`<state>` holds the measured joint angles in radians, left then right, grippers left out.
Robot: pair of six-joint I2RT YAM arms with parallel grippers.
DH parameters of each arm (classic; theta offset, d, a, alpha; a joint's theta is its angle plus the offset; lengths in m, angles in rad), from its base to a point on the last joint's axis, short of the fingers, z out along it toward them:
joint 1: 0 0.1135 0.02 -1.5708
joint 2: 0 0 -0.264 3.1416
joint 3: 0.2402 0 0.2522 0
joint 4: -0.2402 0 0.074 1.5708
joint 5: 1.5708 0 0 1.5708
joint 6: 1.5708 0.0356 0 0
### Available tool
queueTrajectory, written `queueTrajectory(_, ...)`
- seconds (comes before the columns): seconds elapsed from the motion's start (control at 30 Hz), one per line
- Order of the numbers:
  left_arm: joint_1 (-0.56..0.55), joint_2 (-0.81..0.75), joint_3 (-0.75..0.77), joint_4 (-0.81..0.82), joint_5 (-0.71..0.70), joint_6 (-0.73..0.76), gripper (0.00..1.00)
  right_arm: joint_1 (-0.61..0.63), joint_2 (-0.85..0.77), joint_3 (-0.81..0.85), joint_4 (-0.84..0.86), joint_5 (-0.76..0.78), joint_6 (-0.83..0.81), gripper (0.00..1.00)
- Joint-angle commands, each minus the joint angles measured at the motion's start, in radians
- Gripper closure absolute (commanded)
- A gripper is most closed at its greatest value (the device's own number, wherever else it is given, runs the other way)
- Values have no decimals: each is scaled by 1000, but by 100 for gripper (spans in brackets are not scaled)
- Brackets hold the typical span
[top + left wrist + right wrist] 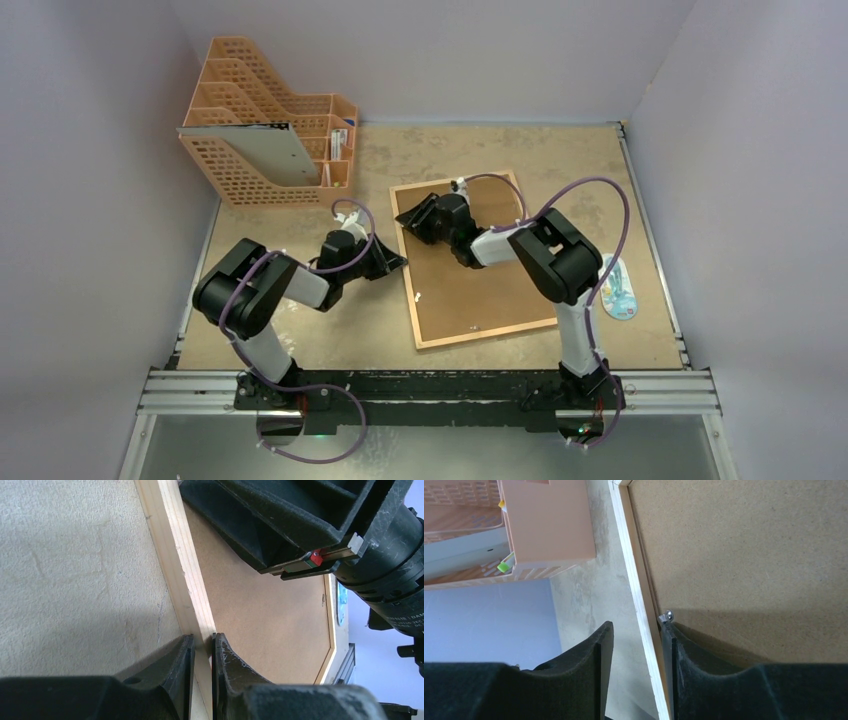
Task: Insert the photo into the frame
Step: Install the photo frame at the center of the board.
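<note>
The frame (pixel 487 333) lies face down in the middle of the table, its brown hardboard backing (pixel 480 285) up. My left gripper (pixel 395 265) is shut on the frame's left wooden rail (pixel 175 545); in the left wrist view its fingers (pixel 202 642) pinch the rail from both sides. My right gripper (pixel 405 215) is at the frame's far-left corner. It is open and straddles the rail (pixel 636 580), with one fingertip (pixel 636 630) against a small metal tab (pixel 667 615) at the backing's edge. The photo's printed side is not in view.
An orange plastic file rack (pixel 270 130) stands at the back left with a grey-white sheet (pixel 275 150) leaning in it; it also shows in the right wrist view (pixel 549 520). A small blue-and-white object (pixel 620 290) lies right of the frame. Walls close in on three sides.
</note>
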<state>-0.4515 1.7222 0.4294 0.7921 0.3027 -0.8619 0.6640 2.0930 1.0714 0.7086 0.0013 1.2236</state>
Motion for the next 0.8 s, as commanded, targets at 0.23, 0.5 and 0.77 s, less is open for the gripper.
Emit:
queueTrajectory(0.23,-16,12,-13,-338,-42,83,87,-90,-376,-82,-321,88,-267,47)
queueTrajectory(0.5,-16,-7,19,-366,-25,143,71,-317,-571,-185,-646,346,-456,32)
queueTrajectory(0.77,-16,2,49,-368,40,180,58,-459,-642,-317,-731,355,-424,16)
